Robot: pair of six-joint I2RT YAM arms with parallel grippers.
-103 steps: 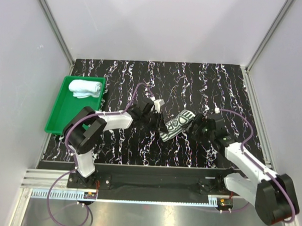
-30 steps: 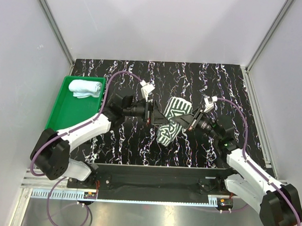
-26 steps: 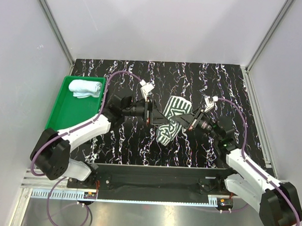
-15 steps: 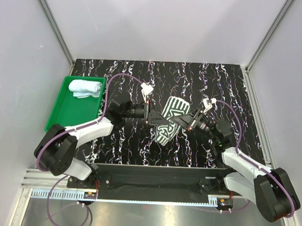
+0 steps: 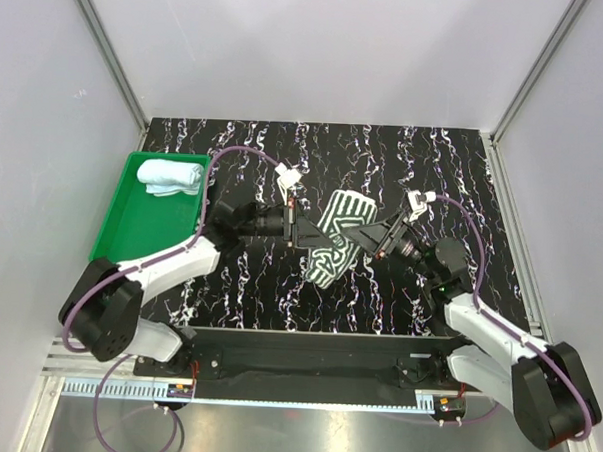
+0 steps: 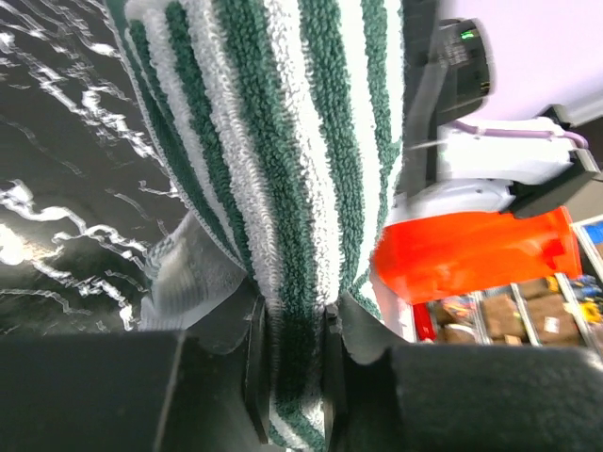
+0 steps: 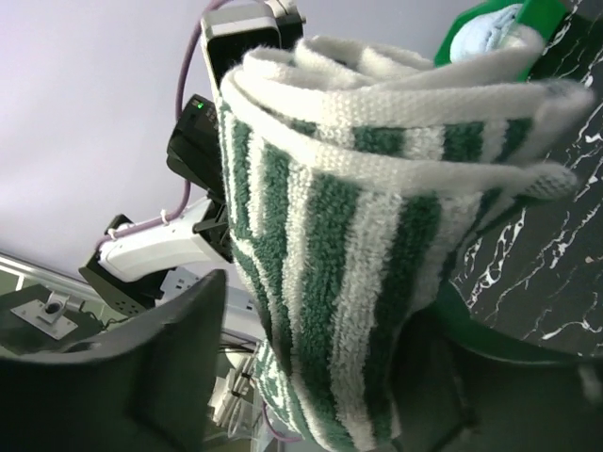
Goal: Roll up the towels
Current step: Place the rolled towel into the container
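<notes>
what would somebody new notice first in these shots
The striped towel, bunched into a loose roll, sits between the two arms at mid-table, with the left fingers pinched on its middle. Next comes the bright green tray at the left edge of the black marbled table, with a rolled light blue towel at its far end.

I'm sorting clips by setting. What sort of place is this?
Probably a robot lab test cell: plain white panels in aluminium framing, a marbled black tabletop, and a left arm and right arm bolted at its near edge.
</notes>
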